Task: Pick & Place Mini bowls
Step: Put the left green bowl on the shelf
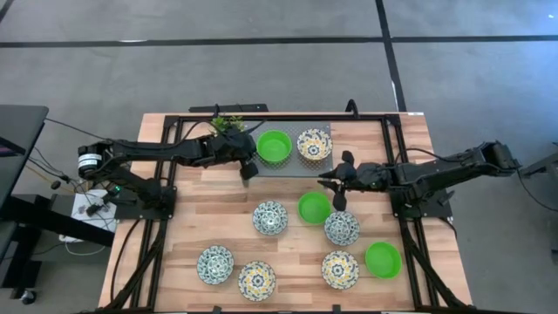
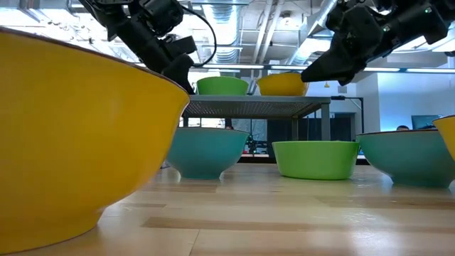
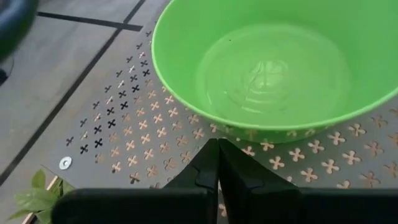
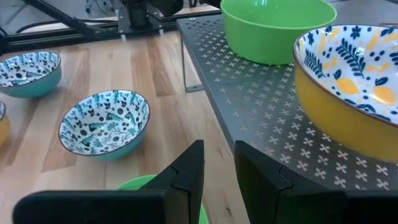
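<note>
Two bowls on grey stand point(image 1: 292, 164): green bowl point(image 1: 274, 146), yellow floral bowl point(image 1: 314, 145); seven more on table point(image 1: 183, 262). Likely rigid, light, glossy, slippery; best pinched across rim. Left gripper point(image 3: 218, 163) fully closed, empty, beside green bowl. Right gripper point(image 4: 217, 163) part-open, empty, near stand.

The floor point(image 1: 261, 74) is grey, in large panels parted by dark seams: one seam runs across the upper part of the high view, another slants down at upper right. A dark piece of furniture point(image 1: 17, 148) shows at the left edge, with a white power strip point(image 1: 87, 208) and cables on the floor beside it. In the low view, an open ceiling point(image 2: 270, 28) with ducts and strip lights fills the upper middle; a pale wall point(image 2: 416, 96) stands at right.
</note>
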Controlling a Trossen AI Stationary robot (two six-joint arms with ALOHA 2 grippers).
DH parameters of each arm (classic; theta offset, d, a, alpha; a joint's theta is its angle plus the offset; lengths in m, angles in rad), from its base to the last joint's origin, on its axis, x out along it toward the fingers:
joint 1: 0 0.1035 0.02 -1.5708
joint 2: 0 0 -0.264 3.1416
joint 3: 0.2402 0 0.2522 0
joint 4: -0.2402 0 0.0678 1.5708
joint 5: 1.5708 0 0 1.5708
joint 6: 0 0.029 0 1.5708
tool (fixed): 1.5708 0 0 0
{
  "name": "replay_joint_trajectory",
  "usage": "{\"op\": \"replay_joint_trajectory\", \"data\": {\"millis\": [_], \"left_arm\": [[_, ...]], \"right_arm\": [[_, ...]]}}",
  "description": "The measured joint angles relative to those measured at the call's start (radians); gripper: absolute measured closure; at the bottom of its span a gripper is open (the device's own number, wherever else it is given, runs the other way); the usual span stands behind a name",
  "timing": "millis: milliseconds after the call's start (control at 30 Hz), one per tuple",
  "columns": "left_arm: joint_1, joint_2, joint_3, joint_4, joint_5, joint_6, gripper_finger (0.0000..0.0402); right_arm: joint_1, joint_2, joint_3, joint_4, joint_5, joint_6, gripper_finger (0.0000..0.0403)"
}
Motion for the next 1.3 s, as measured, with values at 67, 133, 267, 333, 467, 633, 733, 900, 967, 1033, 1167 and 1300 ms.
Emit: {"op": "replay_joint_trajectory", "data": {"millis": [67, 133, 267, 333, 467, 633, 733, 900, 967, 1033, 1167, 1300], "left_arm": [[0.0, 0.0, 0.0, 0.0, 0.0, 0.0, 0.0394], [0.0, 0.0, 0.0, 0.004, 0.0, 0.0, 0.0395], [-0.001, 0.0, 0.0, 0.019, 0.0, 0.0, 0.0394], [-0.001, 0.0, 0.0, 0.03, 0.0, 0.0, 0.0393], [-0.001, 0.0, 0.0, 0.058, 0.035, -0.004, 0.0396], [-0.001, 0.0, 0.0, 0.081, 0.043, -0.009, 0.0393], [-0.001, 0.0, 0.0, 0.093, 0.043, -0.011, 0.0394], [-0.003, 0.0, 0.0, 0.1, 0.044, -0.033, 0.0394], [-0.003, 0.0, 0.0, 0.101, 0.044, -0.034, 0.0393], [-0.003, 0.003, 0.0, 0.106, 0.044, -0.034, 0.0394], [-0.003, 0.021, 0.001, 0.119, 0.055, -0.034, 0.0395], [-0.003, 0.038, 0.001, 0.135, 0.074, -0.03, 0.0392]], "right_arm": [[0.006, 0.0, 0.0, 0.0, 0.0, 0.0, 0.0317], [0.009, 0.0, 0.0, 0.0, -0.002, 0.0, 0.0317], [0.012, 0.0, 0.0, 0.0, -0.003, 0.0, 0.0317], [0.01, 0.0, 0.0, 0.0, -0.002, 0.0, 0.0317], [0.004, 0.0, 0.0, 0.0, -0.002, 0.0, 0.0317], [0.004, 0.0, 0.0, 0.0, -0.002, -0.007, 0.0317], [0.004, 0.0, 0.0, 0.0, -0.002, -0.011, 0.0317], [0.004, 0.0, 0.0, 0.0, -0.002, -0.011, 0.0317], [0.004, 0.0, 0.0, 0.0, -0.002, -0.011, 0.0317], [0.004, 0.0, 0.0, 0.0, -0.002, -0.011, 0.0317], [0.004, 0.0, 0.0, 0.001, -0.002, -0.011, 0.0317], [0.003, 0.0, 0.0, 0.0, -0.003, -0.012, 0.0317]]}}
